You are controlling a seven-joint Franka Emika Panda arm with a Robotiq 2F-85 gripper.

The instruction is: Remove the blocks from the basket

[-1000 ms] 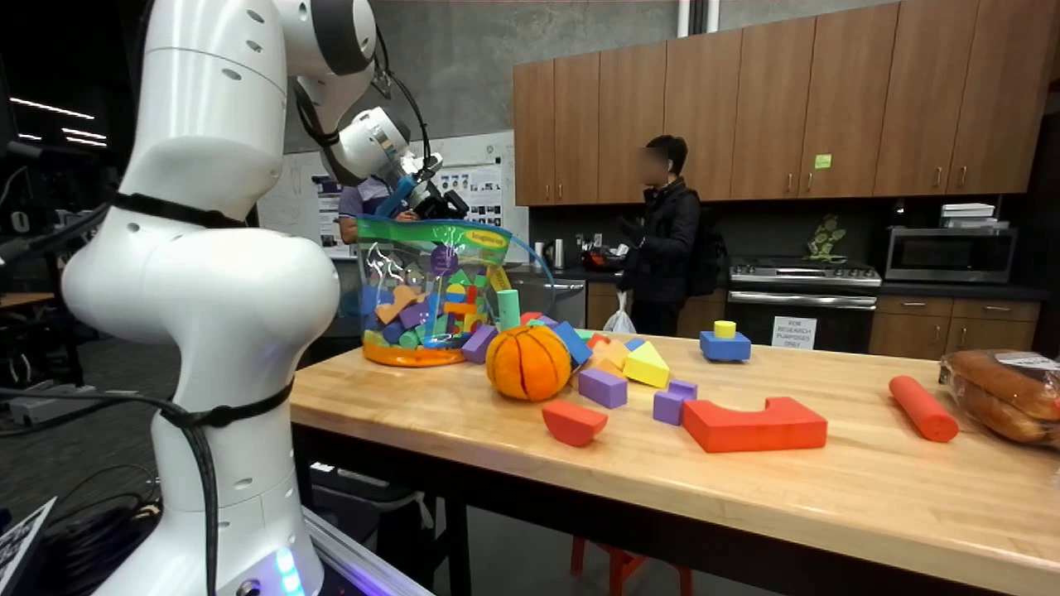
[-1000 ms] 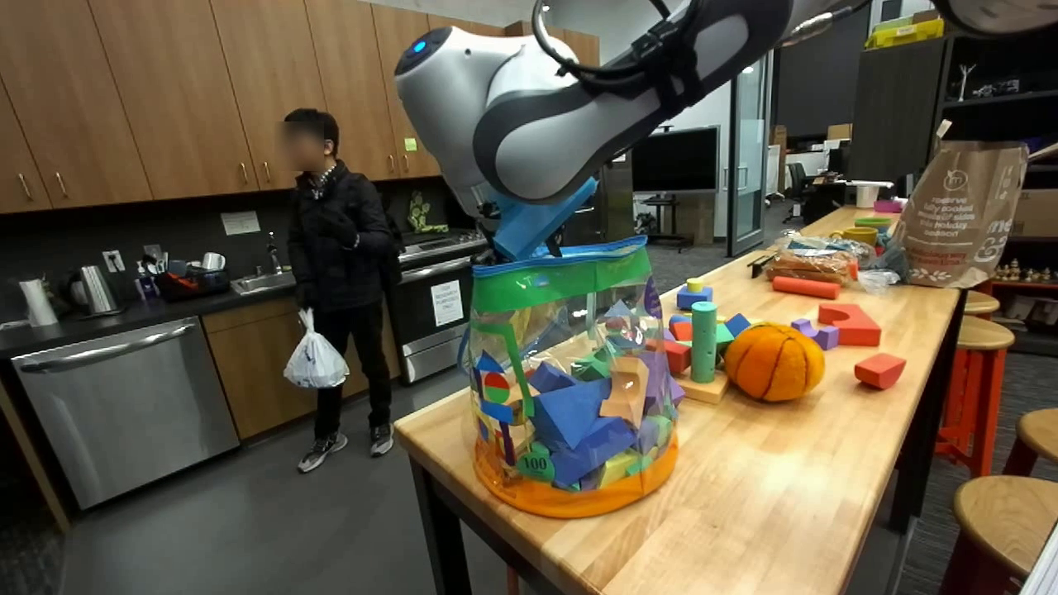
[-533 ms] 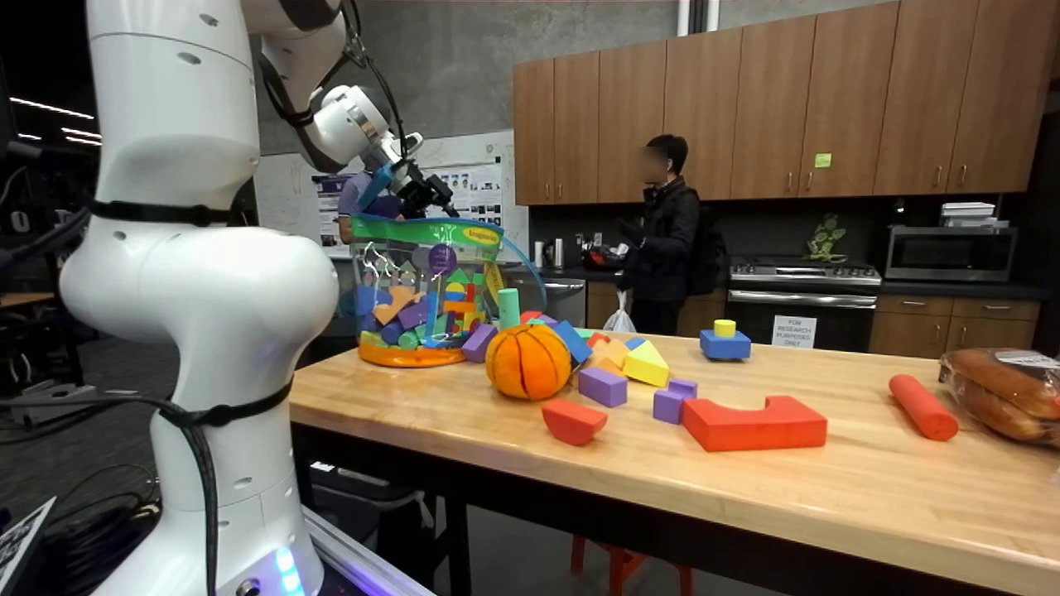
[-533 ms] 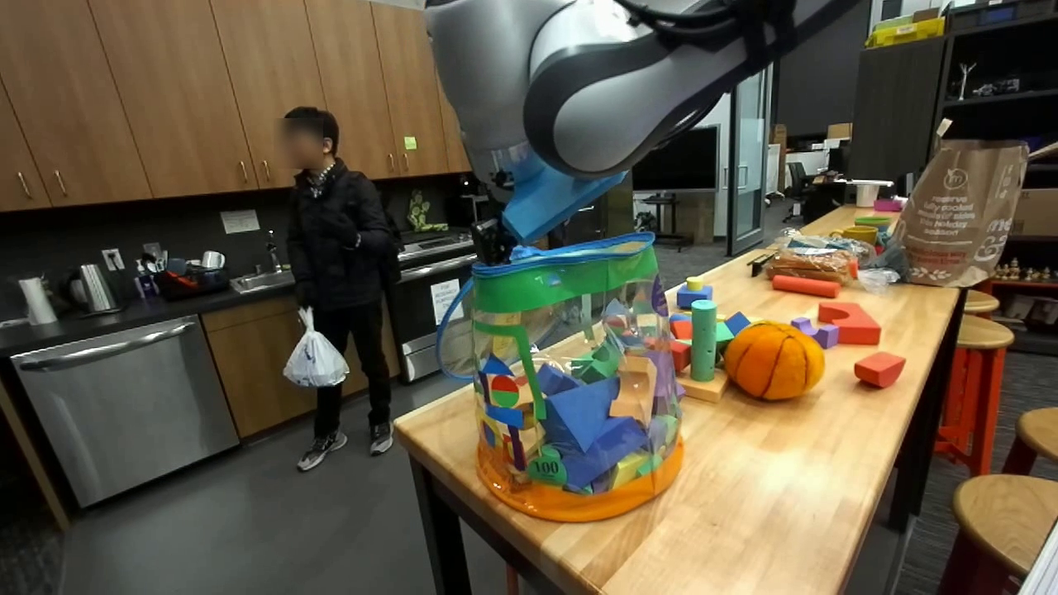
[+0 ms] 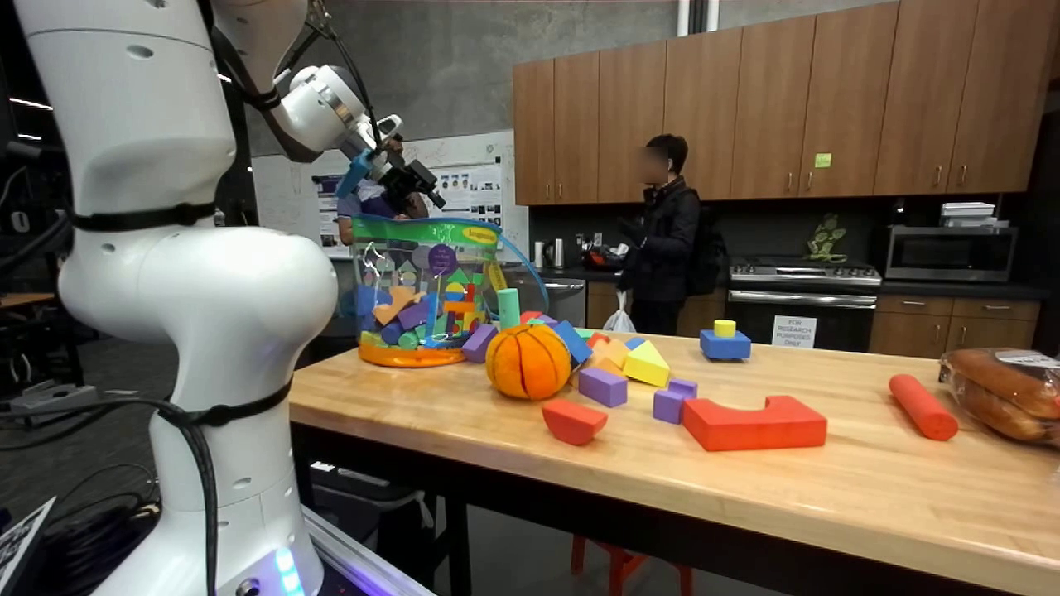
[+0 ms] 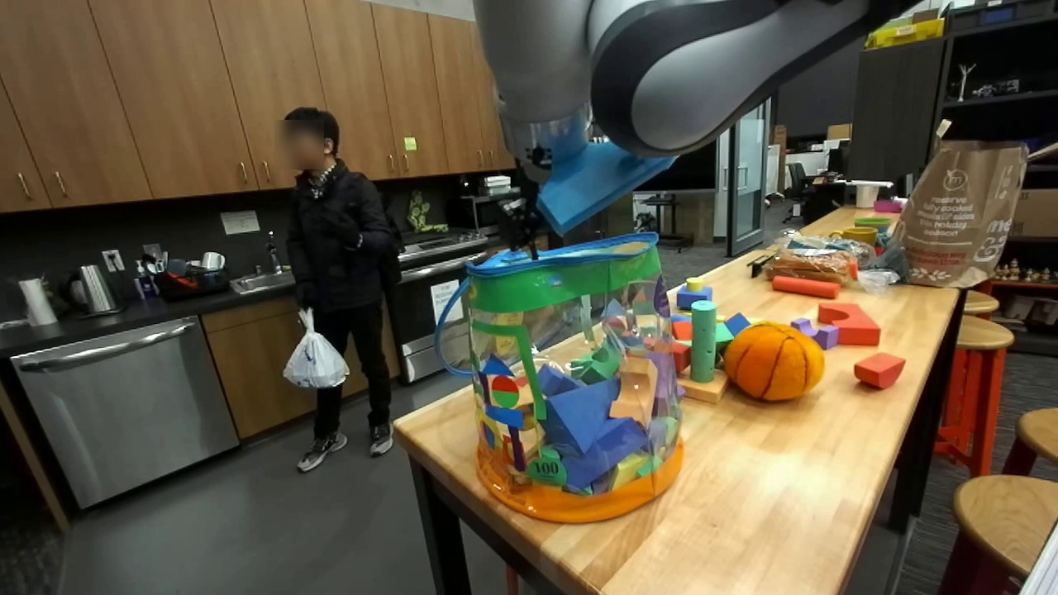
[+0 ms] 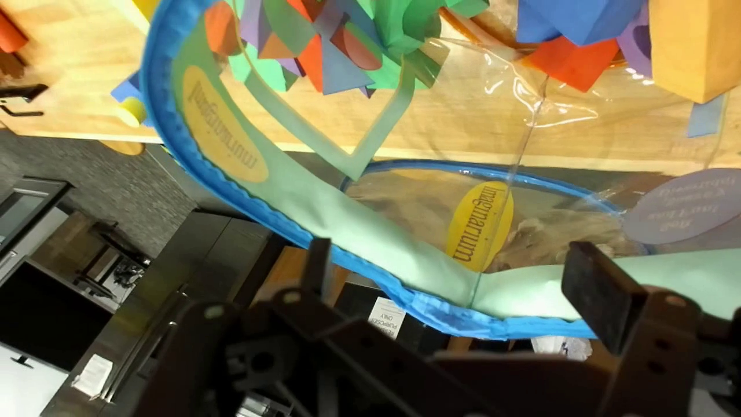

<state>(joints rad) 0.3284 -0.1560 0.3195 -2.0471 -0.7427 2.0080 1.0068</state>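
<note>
Many blue, green and purple toy blocks (image 6: 583, 411) lie inside the tall clear-plastic, orange-based basket (image 6: 566, 289), so reaching in seems the step in hand, and the black two-fingered gripper (image 7: 460, 278), wide and empty above it, likely must descend.

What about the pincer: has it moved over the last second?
Yes. In an exterior view, the pincer has shifted leftward and slightly up in the picture, farther from the fixed brown wall cabinets.

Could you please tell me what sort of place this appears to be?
Probably a kitchen area within a research lab: the stove carries a sign reading "FOR RESEARCH PURPOSES ONLY", with a microwave beside it and brown wall cabinets above.
</note>
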